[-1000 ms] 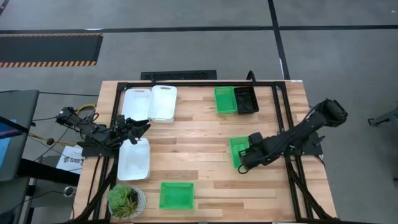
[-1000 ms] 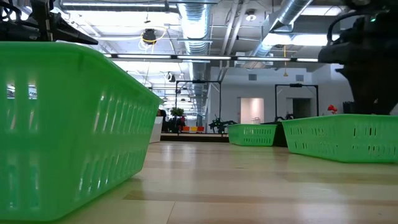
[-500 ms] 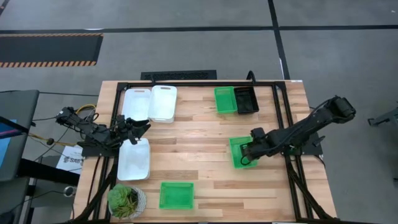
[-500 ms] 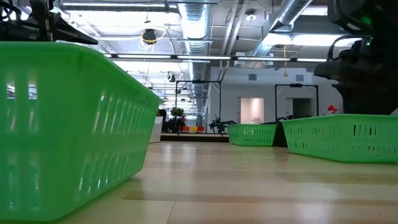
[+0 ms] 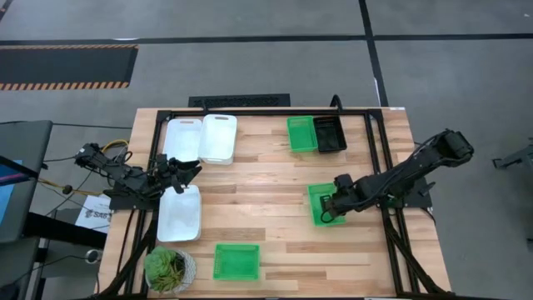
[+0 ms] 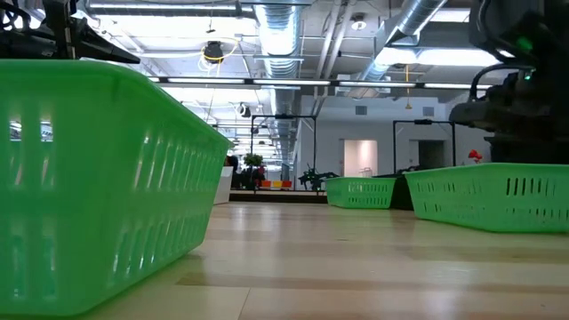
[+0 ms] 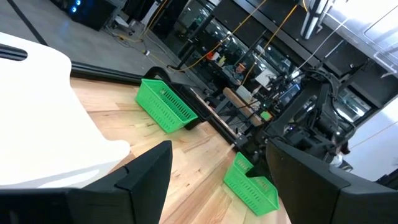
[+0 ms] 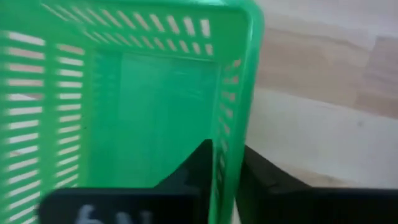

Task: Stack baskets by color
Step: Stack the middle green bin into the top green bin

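Baskets lie scattered over the wooden table, and none of the green ones is stacked yet: two white baskets sit side by side at the far left, a third white basket lies nearer the left arm, one green basket stands against a black basket at the far edge, another green basket rests at the near edge beside the potted plant, and the middle green basket sits right of centre with its long axis running from the far edge to the near one. That last one is what matters now — the right gripper is on it, reaching in from the right, and its wrist view shows the two dark fingers straddling the basket's side wall, one inside and one outside, pinched onto the rim. The left gripper waits, fingers spread and empty, between the white baskets — well apart from any green one. Judging from this, the right arm is the nearer to the far green basket, and that one, lying straight beyond along the held basket's long axis, looks the shorter carry.
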